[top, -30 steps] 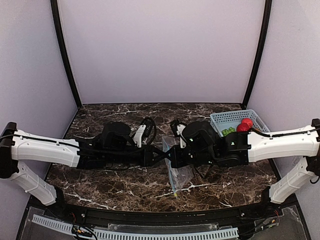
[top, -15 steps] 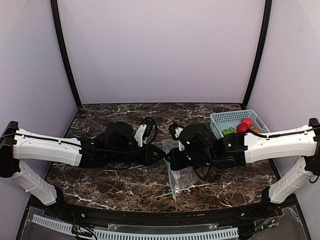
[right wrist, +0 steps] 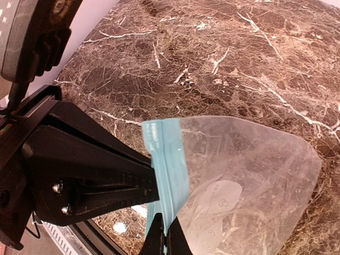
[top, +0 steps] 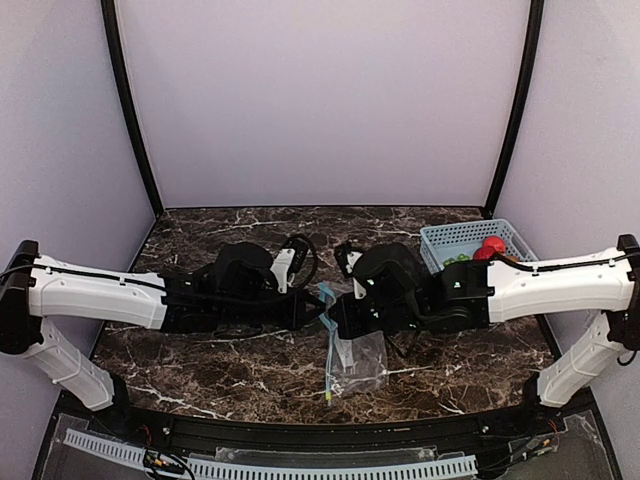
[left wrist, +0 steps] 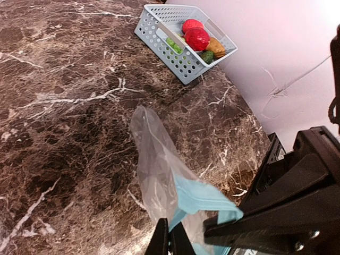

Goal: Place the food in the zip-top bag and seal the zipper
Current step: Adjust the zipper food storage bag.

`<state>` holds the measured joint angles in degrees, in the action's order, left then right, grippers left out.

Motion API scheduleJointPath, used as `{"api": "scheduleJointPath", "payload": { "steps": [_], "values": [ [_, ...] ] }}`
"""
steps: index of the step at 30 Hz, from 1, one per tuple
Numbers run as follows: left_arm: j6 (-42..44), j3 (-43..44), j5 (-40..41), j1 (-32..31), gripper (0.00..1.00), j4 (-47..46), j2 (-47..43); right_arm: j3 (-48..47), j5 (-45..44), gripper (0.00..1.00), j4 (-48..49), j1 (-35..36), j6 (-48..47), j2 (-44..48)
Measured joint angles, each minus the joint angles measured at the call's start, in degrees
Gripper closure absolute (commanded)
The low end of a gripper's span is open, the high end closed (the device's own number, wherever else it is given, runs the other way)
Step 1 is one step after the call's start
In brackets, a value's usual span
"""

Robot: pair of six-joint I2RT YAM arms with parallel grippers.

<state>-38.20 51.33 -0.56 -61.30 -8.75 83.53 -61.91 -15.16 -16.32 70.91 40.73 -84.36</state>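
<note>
Left gripper [left wrist: 170,241]: fingertips pressed together on the teal edge of the bag, at the centre of the table [top: 200,370].
Right gripper [right wrist: 166,239]: also closed, pinching the same teal strip just beside the left one; the two nearly touch.
Zip-top bag [top: 362,352]: mid-table between the arms, held at its far end, with the clear body drooping toward the near edge. I cannot tell whether its lower part rests on the marble.
Zipper [right wrist: 167,164]: the teal band along the mouth, folded and bunched where the fingers grip it. The mouth looks flat, not parted.
Food [left wrist: 197,38]: two red fruits, green grapes and a brown-orange piece, all lying in the light-blue basket [top: 450,238] at the far right, well apart from the bag.
Handling, bag: likely very light, limp and slippery. The film crumples and will not hold an opening by itself.
Handling, food: small, rounded, probably firm and smooth, so it may roll or squirt out of a pinch.
Where to hold: the thicker zipper band is the best purchase, with one lip per gripper so the mouth can be spread. Take the fruits across their middle.
</note>
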Motion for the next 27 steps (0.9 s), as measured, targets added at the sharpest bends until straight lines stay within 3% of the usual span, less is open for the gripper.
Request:
{"api": "scheduleJointPath", "payload": {
  "steps": [11,16,22,27],
  "values": [
    [5.38,2.12,7.06,-0.83,0.99,12.15,-5.92,-3.93,-6.71,1.00,-7.61,0.35,-0.37,0.15],
    [6.03,2.14,5.90,-0.87,0.99,12.37,-6.47,-3.93,-7.06,0.87,-8.39,0.57,0.22,0.15],
    [3.19,0.66,2.67,-0.66,0.99,7.50,-6.58,-3.93,-7.08,0.62,-9.31,0.55,2.38,-1.03],
    [-0.04,-2.38,0.44,-0.59,0.99,2.51,-6.91,-3.91,-6.56,0.59,-8.15,0.57,4.48,-3.61]
  ]
}}
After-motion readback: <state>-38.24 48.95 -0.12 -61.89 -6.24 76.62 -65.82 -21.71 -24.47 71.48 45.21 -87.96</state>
